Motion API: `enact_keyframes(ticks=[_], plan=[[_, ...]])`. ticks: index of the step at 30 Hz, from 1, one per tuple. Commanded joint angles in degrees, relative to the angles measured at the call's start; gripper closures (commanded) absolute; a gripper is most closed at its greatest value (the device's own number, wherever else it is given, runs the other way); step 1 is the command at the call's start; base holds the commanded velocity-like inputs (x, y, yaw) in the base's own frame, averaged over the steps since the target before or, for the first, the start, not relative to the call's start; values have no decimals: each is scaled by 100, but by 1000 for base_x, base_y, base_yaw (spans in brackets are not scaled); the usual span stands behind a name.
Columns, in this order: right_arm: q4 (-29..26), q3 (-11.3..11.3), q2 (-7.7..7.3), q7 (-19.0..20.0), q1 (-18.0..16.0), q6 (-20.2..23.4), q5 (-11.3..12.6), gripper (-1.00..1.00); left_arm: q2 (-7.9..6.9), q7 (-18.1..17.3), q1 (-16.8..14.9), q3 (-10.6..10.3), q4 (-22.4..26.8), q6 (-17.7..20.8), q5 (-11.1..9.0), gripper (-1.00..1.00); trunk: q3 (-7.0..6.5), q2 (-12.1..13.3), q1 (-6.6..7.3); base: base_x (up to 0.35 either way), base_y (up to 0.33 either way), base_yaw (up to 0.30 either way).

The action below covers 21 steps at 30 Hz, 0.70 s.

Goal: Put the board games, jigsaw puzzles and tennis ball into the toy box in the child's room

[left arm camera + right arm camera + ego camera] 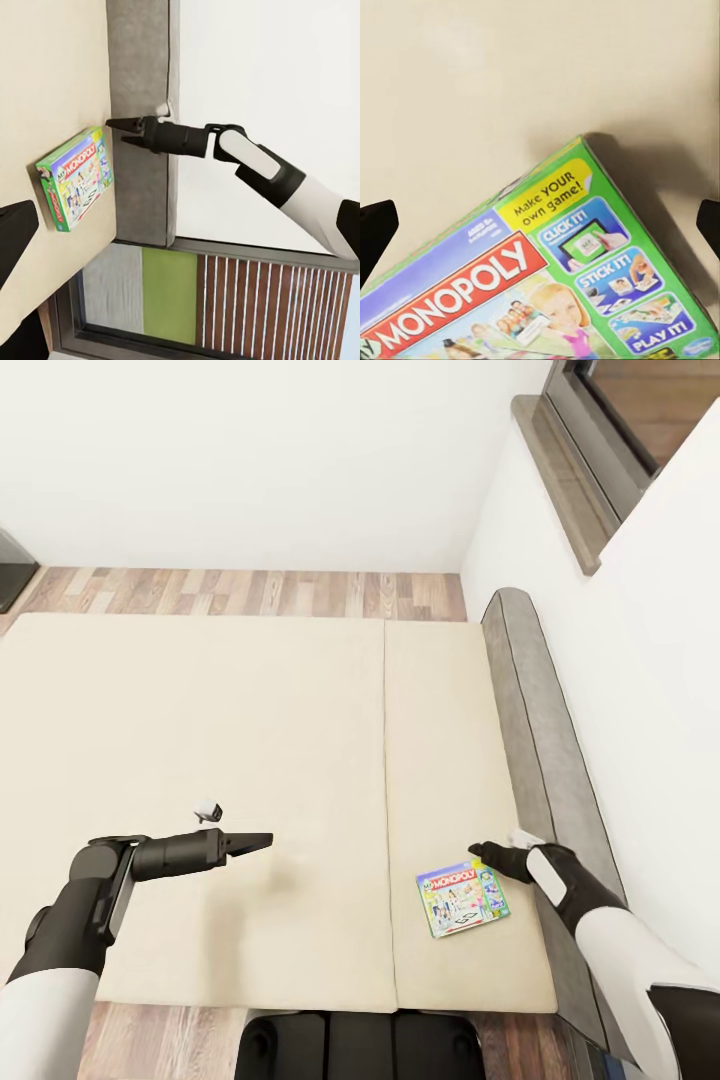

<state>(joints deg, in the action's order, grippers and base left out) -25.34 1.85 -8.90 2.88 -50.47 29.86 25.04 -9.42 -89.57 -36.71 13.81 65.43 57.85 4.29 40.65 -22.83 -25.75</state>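
The Monopoly box (462, 898) lies flat on the cream mattress (250, 760), close to its grey padded edge (545, 760). The right gripper (492, 853) hovers just beside it, jaws parted (empty); a grab might shove the thin box along. The left gripper (262, 841) looks open. Wood-plank floor (240, 592), white walls.

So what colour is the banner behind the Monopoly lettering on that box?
Red, with white letters, on the board game; clearest in the right wrist view.

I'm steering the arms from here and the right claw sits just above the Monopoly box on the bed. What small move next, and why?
Probably lower the right claw onto the Monopoly box edge: its fingers look open, the box lies flat on the mattress, ungrasped.
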Motion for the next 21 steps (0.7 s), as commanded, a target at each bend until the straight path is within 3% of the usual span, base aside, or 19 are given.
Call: enact_keyframes(ticks=[1,17,21], plan=[[11,19,3,18,-1,29,-7,-100,1,-43,-3,6,5,60,45,-100,6,-9,-3,0,0,0],[421,6,-10,29,222,-456,-25,-100,-6,-43,-4,16,-10,60,45,-100,6,-9,-3,0,0,0],[431,-52,-3,34,297,-483,-200,-100,-5,-43,-7,17,-12,60,45,-100,6,-9,-3,0,0,0]])
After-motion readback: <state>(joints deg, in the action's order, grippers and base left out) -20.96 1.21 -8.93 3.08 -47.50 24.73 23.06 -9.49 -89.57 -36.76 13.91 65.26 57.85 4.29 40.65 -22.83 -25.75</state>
